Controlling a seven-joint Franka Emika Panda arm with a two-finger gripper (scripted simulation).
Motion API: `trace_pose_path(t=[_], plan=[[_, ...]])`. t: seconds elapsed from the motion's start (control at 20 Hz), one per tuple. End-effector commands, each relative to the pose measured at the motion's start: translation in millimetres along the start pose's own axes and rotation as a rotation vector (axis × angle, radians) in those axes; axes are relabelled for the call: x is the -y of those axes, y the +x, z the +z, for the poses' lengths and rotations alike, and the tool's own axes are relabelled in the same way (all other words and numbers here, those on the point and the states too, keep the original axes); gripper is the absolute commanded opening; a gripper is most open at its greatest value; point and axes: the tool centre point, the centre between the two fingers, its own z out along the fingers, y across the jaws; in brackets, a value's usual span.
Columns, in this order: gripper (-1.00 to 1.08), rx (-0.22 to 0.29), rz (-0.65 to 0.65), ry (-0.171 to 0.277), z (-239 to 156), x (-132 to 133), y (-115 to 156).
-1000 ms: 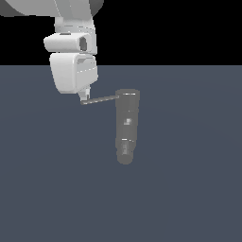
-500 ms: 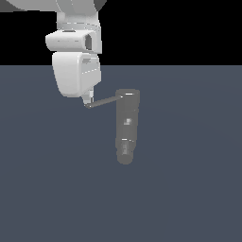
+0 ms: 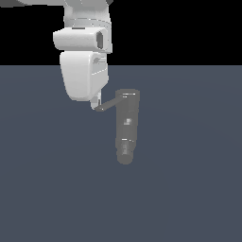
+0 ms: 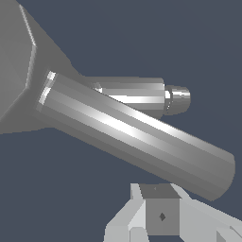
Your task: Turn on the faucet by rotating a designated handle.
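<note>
Hanging from the top of the exterior view, the white arm (image 3: 85,56) ends in a gripper (image 3: 97,105) whose tip sits at the free end of the handle (image 3: 109,104). Only one short pale finger (image 3: 98,101) shows below the arm's casing; the rest of the gripper is hidden behind that casing, so whether the fingers are spread or pressed together cannot be told. The finger appears to touch the handle's outer end, though contact cannot be confirmed at this resolution.

The faucet (image 3: 126,126) lies on the flat blue-grey floor (image 3: 189,189), near the middle of the exterior view, just to the exterior view's right of the arm. The handle slopes from the faucet's top end down toward the exterior view's left.

In the wrist view the handle (image 4: 137,134) runs across the picture as a thick grey bar, with the faucet (image 4: 137,94) partly hidden behind it. One finger (image 4: 160,212) is cut off by the picture's edge, near the handle's free end.
</note>
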Motion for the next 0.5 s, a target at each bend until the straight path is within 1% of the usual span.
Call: trace_pose_path(t=[0.0,0.45], plan=[[-1.00,-0.002,0.003,-0.003,0.0,-7.4,7.8],[-1.00,-0.002,0.001,-0.004,-0.3,-29.5,28.7]])
